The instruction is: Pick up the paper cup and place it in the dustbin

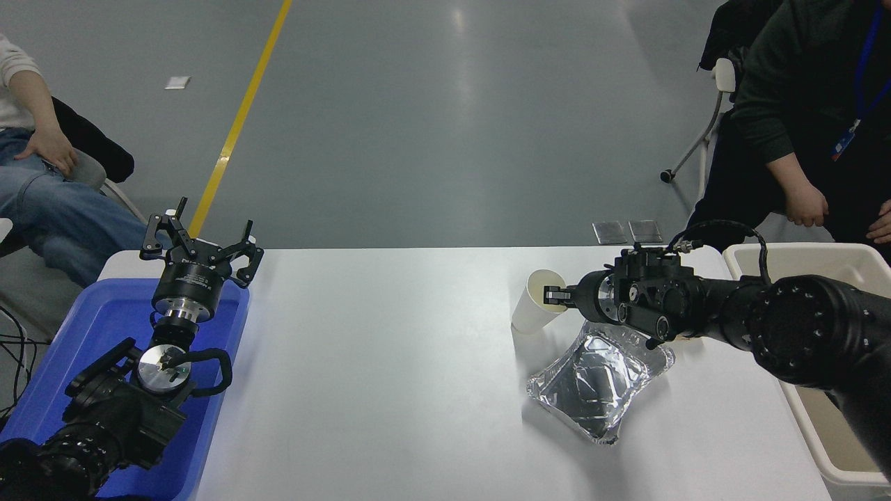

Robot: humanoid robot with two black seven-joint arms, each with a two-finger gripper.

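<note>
The paper cup (536, 301) is small, off-white and tapered, with a rolled rim and a pale cream inside. It leans with its mouth tipped toward the right gripper (555, 295), whose fingers are pinched together on the near side of the rim. The cup's base sits low at the table, to the left of and below the fingertips; whether it touches the top cannot be told.

Just below the claw lies a crinkled silver foil tray (600, 380). Behind the claw, along the arm at the table's right edge, stands the beige dustbin (800, 254), well apart from the cup.

The white table (390, 376) is smooth and glossy. Far to the left, the left gripper (200, 240) hangs parked with its fingers spread over a blue tray (104, 327). Beyond is grey floor with 1 yellow line (240, 118), and 2 people sit at the far corners.
</note>
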